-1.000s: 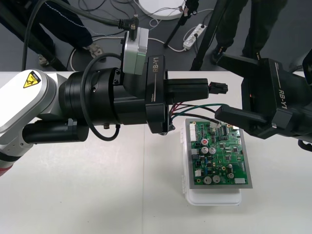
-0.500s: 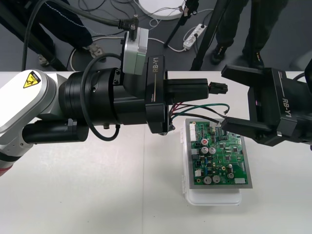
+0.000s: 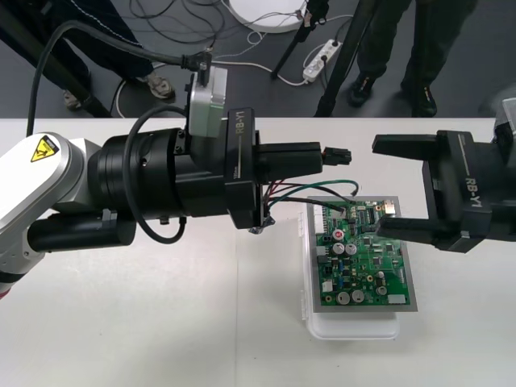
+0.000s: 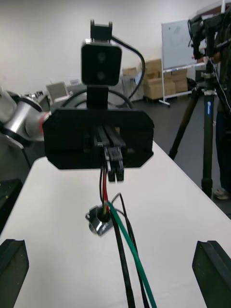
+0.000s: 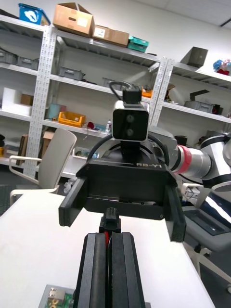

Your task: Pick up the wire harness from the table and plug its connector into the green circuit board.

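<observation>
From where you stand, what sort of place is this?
Probably a robotics lab bench: a plain light table holds a green circuit board on a white base, the black-fingered left gripper grips a thin red, black and green wire harness, and the open right gripper faces it.

- A plain light table (image 3: 121, 322) is spread beneath the fingers (image 3: 294, 157) of the left gripper (image 3: 321, 157) and the fingers (image 3: 411, 229) of the right gripper (image 3: 379, 187).
- A white base (image 3: 355, 326) is laid flat on it, between the two pairs of fingertips.
- A green circuit board (image 3: 367, 262) is carried on that base, its far part under the nearer right finger.
- The metal socket (image 3: 258, 229) of the wire harness (image 3: 314, 184) is seen low beside the base, under the root of the left fingers; contact with the table cannot be told.
</observation>
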Controlling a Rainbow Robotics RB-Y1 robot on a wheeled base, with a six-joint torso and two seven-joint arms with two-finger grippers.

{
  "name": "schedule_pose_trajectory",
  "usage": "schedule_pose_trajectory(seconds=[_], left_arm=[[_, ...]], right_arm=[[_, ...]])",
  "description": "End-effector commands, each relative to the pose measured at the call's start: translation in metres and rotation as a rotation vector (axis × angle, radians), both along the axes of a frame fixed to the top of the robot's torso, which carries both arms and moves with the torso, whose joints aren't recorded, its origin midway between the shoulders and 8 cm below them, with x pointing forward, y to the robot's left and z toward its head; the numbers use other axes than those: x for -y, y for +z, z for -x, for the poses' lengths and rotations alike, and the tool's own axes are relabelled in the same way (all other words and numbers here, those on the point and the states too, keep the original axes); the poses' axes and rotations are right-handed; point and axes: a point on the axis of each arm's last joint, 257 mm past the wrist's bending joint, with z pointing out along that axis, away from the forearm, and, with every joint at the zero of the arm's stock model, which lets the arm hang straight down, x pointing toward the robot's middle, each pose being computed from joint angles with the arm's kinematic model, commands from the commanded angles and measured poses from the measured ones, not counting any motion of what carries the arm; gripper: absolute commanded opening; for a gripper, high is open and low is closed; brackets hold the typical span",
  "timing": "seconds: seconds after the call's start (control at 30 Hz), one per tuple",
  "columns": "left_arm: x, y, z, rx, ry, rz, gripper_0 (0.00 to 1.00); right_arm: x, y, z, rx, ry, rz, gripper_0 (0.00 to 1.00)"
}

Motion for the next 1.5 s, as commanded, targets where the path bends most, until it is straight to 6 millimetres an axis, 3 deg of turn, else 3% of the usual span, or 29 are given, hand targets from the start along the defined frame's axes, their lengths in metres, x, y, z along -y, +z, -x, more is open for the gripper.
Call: schedule_pose_trajectory(seconds=[0.03,0.27,0.7,0.87,1.07,1.5], left_arm=[[-0.027,-0.005,0.012,0.065,-0.017,-0.034,0.0],[-0.048,-0.018,0.017,0.047,-0.028,-0.064,0.0],[-0.084,-0.041,0.023,0.045,-0.012,-0.116,0.0],[-0.095,-0.051,0.022,0.041,0.003,-0.119,0.0],[-0.11,-0.07,0.021,0.064,-0.016,-0.121,0.0],[-0.141,-0.109,0.016,0.116,-0.056,-0.095,0.0]], right_arm=[[0.012,-0.021,-0.002,0.013,-0.038,0.14,1.0],[0.04,-0.063,-0.004,-0.035,-0.078,0.344,1.0],[0.101,-0.095,0.02,-0.162,-0.119,0.674,1.0],[0.126,-0.107,0.006,-0.13,-0.207,0.789,1.0],[0.157,-0.134,0.006,-0.1,-0.273,0.997,1.0],[0.186,-0.18,-0.003,-0.037,-0.297,1.258,1.0]])
